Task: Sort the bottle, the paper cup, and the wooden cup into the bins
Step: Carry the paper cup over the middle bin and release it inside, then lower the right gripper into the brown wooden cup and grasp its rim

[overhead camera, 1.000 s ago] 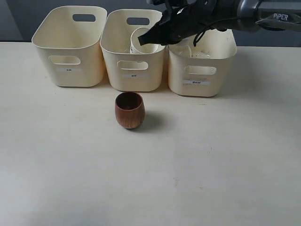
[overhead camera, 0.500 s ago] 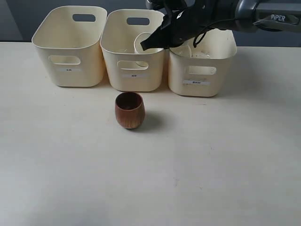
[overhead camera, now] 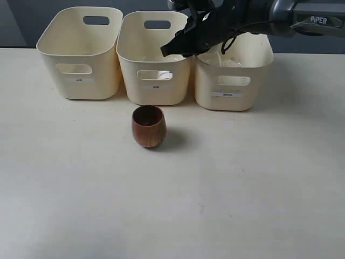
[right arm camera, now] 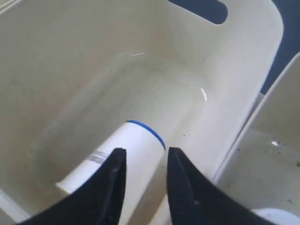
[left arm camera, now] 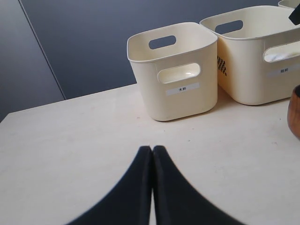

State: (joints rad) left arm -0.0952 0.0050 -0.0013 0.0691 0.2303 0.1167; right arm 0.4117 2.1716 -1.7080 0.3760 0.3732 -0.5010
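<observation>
The white paper cup (right arm camera: 126, 154) lies on its side on the floor of the middle bin (overhead camera: 153, 86), and a pale patch of it shows through that bin's front cutout (overhead camera: 161, 75). My right gripper (right arm camera: 146, 151) hangs open just above the cup, over the bin's right rim (overhead camera: 171, 48), gripping nothing. The brown wooden cup (overhead camera: 148, 126) stands upright on the table in front of the middle bin, and its edge shows in the left wrist view (left arm camera: 295, 110). My left gripper (left arm camera: 152, 148) is shut and empty, well above the table. I cannot make out the bottle.
The left bin (overhead camera: 80, 54) is empty as far as I see into it. The right bin (overhead camera: 232, 81) touches the middle one, and something pale glints inside it (overhead camera: 229, 62). The right arm (overhead camera: 302, 16) reaches in from the upper right.
The paper cup, held at the middle bin's rim before, has dropped inside and lies on the floor. The right gripper has let go and stays over the bin.
</observation>
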